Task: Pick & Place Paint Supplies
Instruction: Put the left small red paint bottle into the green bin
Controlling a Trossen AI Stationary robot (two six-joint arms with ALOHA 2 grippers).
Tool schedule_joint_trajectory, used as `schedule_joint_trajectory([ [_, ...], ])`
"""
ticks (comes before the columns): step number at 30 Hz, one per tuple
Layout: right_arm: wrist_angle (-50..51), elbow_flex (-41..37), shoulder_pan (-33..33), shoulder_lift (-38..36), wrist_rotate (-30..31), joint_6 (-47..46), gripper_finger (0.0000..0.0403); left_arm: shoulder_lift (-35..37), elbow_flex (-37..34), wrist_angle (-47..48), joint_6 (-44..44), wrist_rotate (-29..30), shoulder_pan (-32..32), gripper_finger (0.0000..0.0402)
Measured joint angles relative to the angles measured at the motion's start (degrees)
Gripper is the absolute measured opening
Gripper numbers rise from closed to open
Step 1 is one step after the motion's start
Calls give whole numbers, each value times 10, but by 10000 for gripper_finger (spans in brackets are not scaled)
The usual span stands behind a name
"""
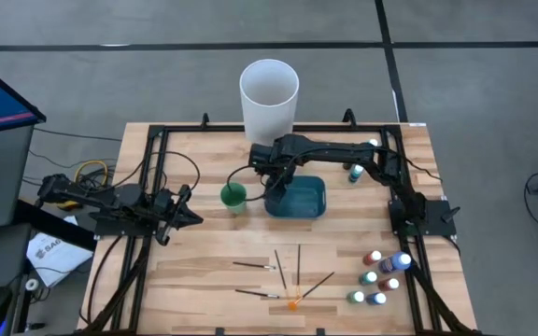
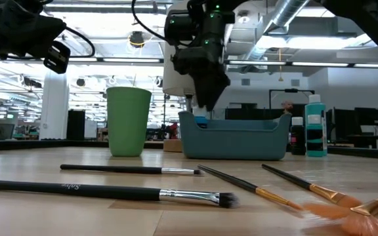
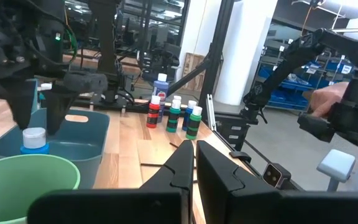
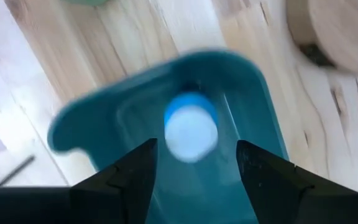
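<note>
- My right pincer (image 4: 194, 163) hangs open above the blue bin (image 4: 104, 124).
- Blue bottle (image 4: 191, 129) stands in the bin, just below the fingers, untouched.
- Left pincer (image 1: 187, 217) waits closed, well apart.

The pale wooden-plank bench (image 1: 204, 271) carries a blue plastic bin (image 1: 297, 198) and green cup (image 1: 233, 196) centrally, dark-handled brushes (image 1: 278, 275) lower centre, small paint bottles (image 1: 381, 275) lower right.
</note>
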State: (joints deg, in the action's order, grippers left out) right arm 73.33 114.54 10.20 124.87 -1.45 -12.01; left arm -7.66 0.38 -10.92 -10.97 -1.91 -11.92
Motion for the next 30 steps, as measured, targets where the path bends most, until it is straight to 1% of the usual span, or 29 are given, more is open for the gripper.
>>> schedule_joint_trajectory([
  [5, 64, 2, -13, -28, 2, 0, 202, 0, 0, -1, 0, 0, 0, 8],
  [7, 97, 2, -21, -45, 16, -4, 198, 0, 0, -3, 0, 0, 0, 8],
  [11, 149, -9, -36, -93, 76, -29, 189, 0, 0, -4, 0, 0, 0, 8],
  [15, 171, -55, -38, -162, 137, -89, 183, 0, 0, -4, 0, 0, 0, 8],
  [19, 169, -142, -29, -251, 163, -159, 183, 0, 0, -6, 0, 0, 0, 8],
  [24, 168, -287, -22, -376, 165, -274, 191, 0, 0, -7, 0, 0, 0, 8],
  [26, 167, -346, -22, -425, 161, -321, 196, 0, 0, -8, 0, 0, 0, 8],
  [30, 161, -442, -39, -506, 125, -411, 204, 0, 0, -8, 0, 0, 0, 8],
])
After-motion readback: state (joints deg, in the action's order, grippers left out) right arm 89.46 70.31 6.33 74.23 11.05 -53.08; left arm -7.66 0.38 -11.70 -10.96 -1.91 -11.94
